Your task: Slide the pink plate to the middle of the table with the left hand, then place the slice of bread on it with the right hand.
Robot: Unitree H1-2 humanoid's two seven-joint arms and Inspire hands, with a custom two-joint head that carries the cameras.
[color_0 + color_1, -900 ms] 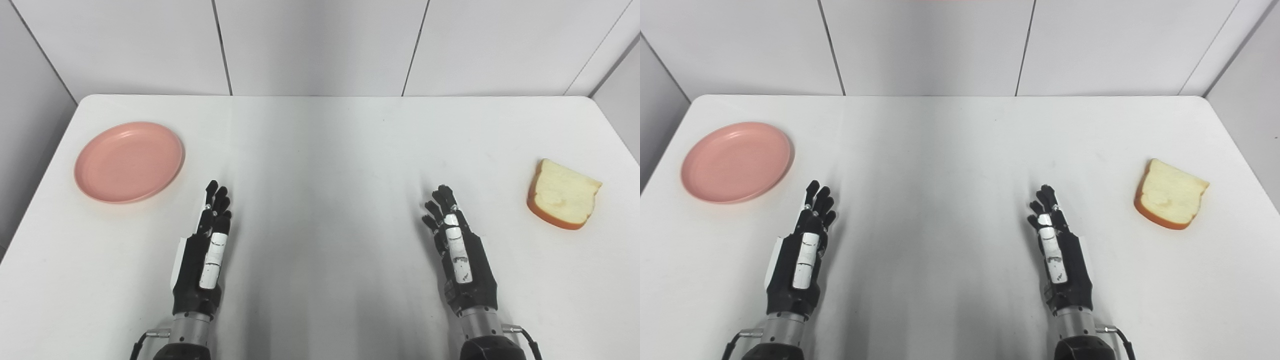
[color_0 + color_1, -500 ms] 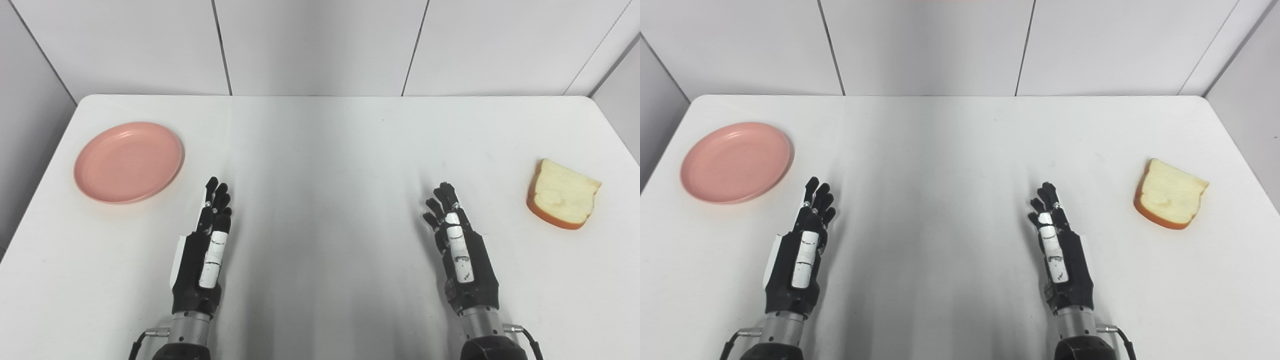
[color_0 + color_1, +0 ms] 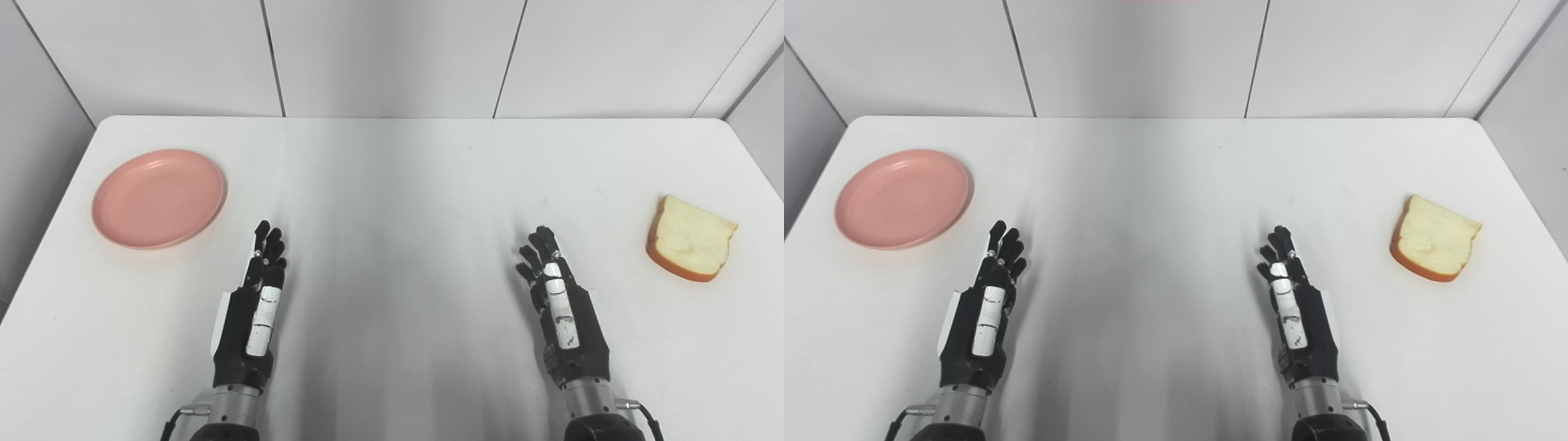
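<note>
Both forearms are cut off by the bottom edge of the view, so only the wrists and hands show. The left robot hand (image 3: 252,306) stands on edge above the counter (image 3: 392,184), fingers stretched forward and close together, holding nothing; whether it touches the surface cannot be told. The right robot hand (image 3: 563,306) is posed the same way, fingers extended and slightly fanned, also empty, and its palm side is turned away from the camera, as is the left one's. The pink plate (image 3: 158,198) lies flat near the far left corner of the counter, close to the left edge, with a strip of bare surface between its rim and the left robot hand's fingertips. The slice of bread (image 3: 690,246) lies flat near the right edge, well apart from the right robot hand, its brown crust showing along the lower left side. The whole middle of the counter between the two hands is open white surface. Grey panelled walls (image 3: 392,55) rise just behind the far edge and along both sides. The near edge of the counter is out of view.
</note>
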